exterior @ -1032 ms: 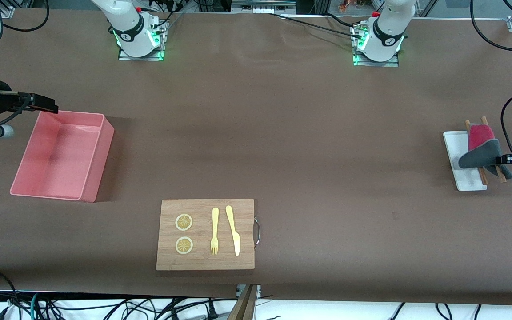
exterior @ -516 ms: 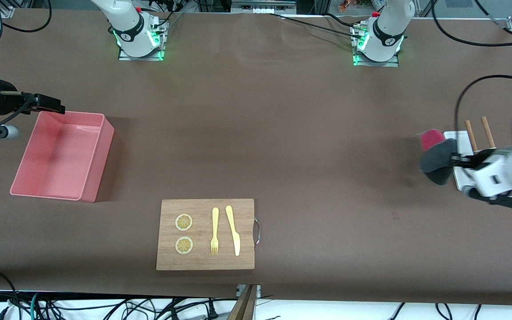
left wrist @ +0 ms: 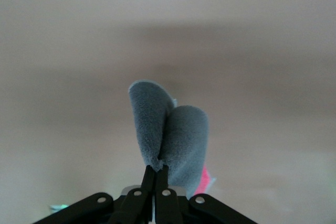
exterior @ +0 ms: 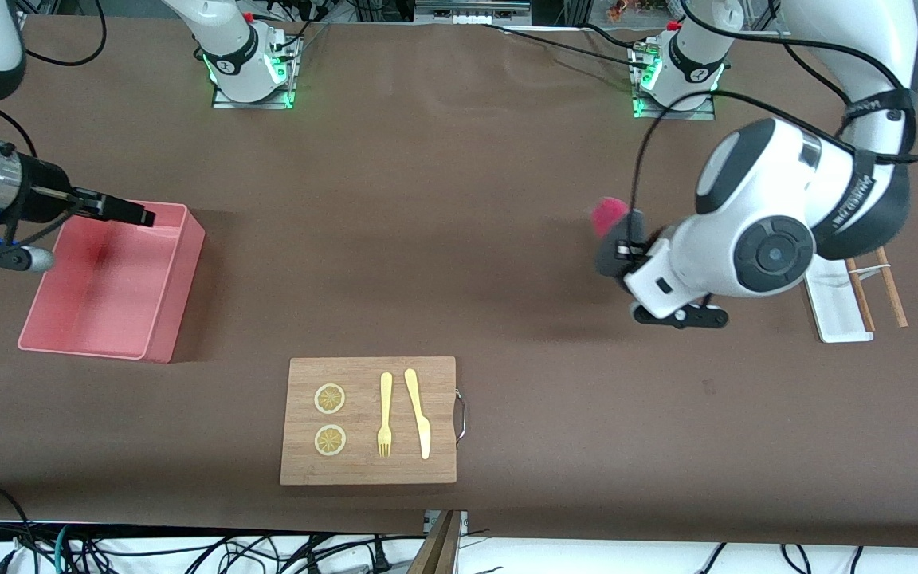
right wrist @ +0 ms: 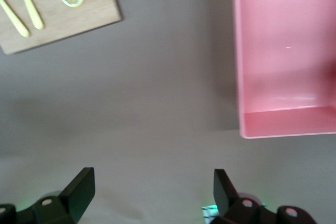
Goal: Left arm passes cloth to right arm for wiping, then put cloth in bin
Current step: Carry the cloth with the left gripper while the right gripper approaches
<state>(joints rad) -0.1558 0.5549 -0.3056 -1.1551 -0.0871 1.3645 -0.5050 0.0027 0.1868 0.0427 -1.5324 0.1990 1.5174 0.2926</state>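
My left gripper [exterior: 625, 250] is shut on the cloth [exterior: 609, 231], dark grey with a magenta-red face, and holds it in the air over the bare table toward the left arm's end. In the left wrist view the grey cloth [left wrist: 168, 132] bulges out from the pinched fingertips [left wrist: 148, 174]. My right gripper [exterior: 140, 215] is open and empty over the rim of the pink bin [exterior: 172, 279]. The bin shows empty in the right wrist view [right wrist: 283, 66], with that gripper's fingers [right wrist: 79, 190] wide apart.
A wooden board [exterior: 369, 470] with a yellow fork [exterior: 385, 414], a yellow knife [exterior: 417, 413] and two lemon slices [exterior: 329, 399] lies near the front edge. A white tray [exterior: 835, 307] with wooden chopsticks [exterior: 893, 299] lies at the left arm's end.
My left gripper lifted the cloth off the white tray and carried it toward the table's middle. My right gripper moved a little farther over the bin's rim.
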